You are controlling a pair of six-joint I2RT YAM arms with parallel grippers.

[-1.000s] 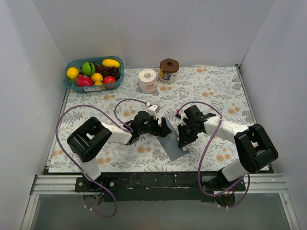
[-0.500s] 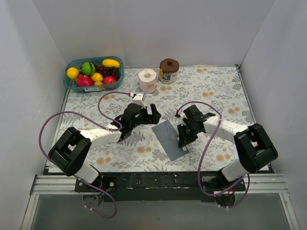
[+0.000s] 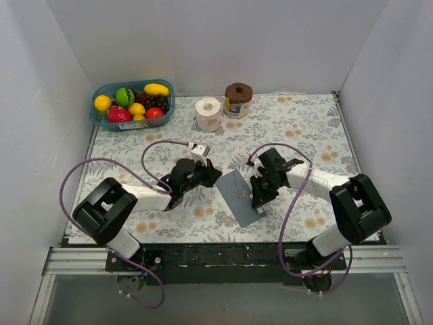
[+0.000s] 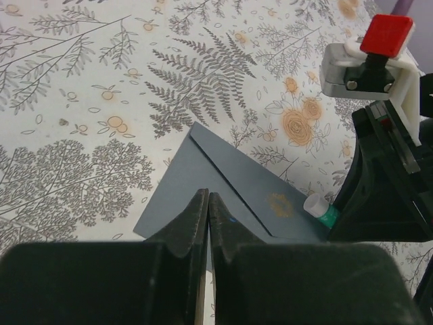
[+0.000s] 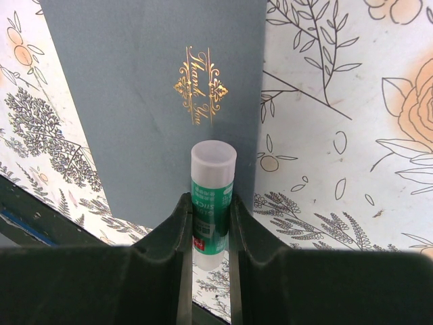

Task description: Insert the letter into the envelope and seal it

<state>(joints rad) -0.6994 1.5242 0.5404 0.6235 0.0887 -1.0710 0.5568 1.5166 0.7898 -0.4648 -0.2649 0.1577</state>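
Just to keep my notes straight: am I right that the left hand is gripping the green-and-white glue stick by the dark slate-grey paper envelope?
Not quite. It is the right hand, not the left, that is gripping the green-and-white glue stick by the dark slate-grey paper envelope. The right wrist view shows this. In the left wrist view, the left hand is shut with no stick in it.

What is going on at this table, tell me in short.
The right gripper is shut on a small green-labelled glue stick with a white cap, held over the flat dark slate-grey paper envelope with gold lettering on the floral tablecloth. The left gripper is shut on nothing, at the envelope's edge. The envelope looks closed; no cream-tan letter shows.
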